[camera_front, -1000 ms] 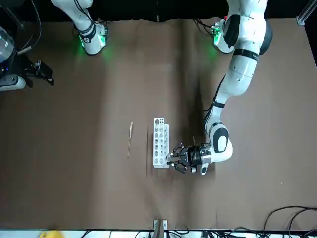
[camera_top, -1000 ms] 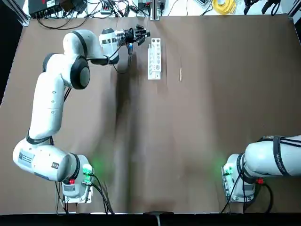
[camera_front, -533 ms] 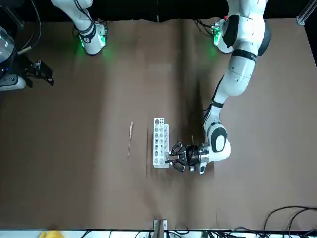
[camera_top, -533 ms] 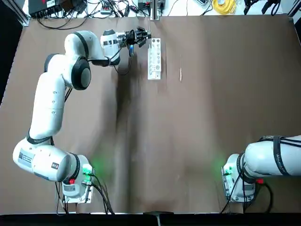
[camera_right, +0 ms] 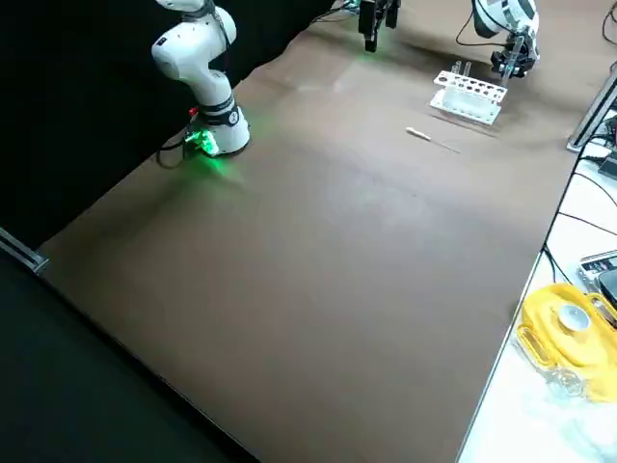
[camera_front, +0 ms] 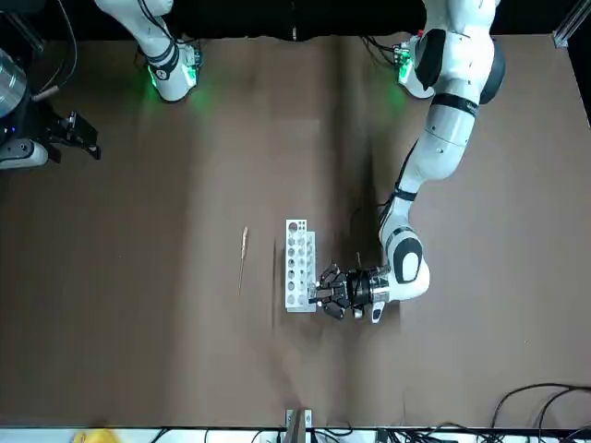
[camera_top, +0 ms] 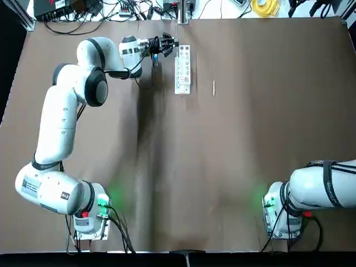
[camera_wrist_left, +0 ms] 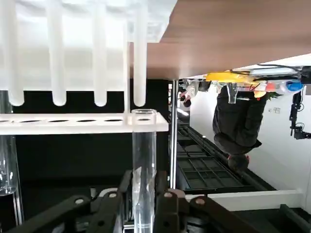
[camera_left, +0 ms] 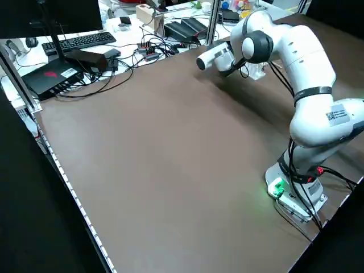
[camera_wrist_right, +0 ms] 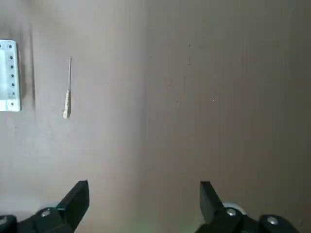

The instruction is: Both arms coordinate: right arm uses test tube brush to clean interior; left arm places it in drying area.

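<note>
Brush (camera_top: 213, 83) on table (camera_top: 222, 144), right of rack (camera_top: 182, 72); left claw (camera_top: 172, 42) beside rack.

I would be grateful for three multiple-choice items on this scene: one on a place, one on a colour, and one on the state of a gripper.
1. Where does the test tube brush lie?
A) Across the top of the rack
B) On the bare table, beside the rack
C) Between the right gripper's fingers

2. What colour is the rack?
A) Yellow
B) Black
C) White

3. What is the state of the right gripper?
A) Open, with nothing between its fingers
B) Shut on the brush
C) Shut on a test tube

Key:
1. B: the top view shows the test tube brush on the table, apart from the rack.
2. C: the rack shows white in the top and front views.
3. A: the right wrist view shows the right gripper with its fingers wide apart over the table.
</note>
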### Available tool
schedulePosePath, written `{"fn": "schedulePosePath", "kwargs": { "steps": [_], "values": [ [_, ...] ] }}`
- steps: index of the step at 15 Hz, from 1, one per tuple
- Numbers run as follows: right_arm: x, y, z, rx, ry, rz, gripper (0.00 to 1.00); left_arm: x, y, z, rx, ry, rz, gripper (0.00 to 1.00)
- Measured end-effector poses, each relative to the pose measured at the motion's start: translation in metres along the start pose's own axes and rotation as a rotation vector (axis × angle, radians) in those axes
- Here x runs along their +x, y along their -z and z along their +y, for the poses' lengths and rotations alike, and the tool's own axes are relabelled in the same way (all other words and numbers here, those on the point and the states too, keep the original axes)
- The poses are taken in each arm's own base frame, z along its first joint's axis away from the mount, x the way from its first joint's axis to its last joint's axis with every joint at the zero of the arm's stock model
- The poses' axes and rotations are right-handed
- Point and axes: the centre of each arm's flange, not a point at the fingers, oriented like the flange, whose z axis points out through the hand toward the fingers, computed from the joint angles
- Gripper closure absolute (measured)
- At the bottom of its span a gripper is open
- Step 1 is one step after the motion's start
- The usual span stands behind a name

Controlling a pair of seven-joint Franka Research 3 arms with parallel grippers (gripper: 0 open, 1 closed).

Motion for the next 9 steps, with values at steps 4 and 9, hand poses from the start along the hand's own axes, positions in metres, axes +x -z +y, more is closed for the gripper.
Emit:
{"fn": "schedulePosePath", "kwargs": {
  "steps": [4,9],
  "values": [
    [0.0,0.0,0.0,0.0,0.0,0.0,0.0,0.005,0.001,-0.001,0.0,0.004,0.003,0.77],
    [0.0,0.0,0.0,0.0,-0.001,0.0,0.0,0.013,0.002,-0.003,0.0,0.004,0.008,0.77]
  ]
}}
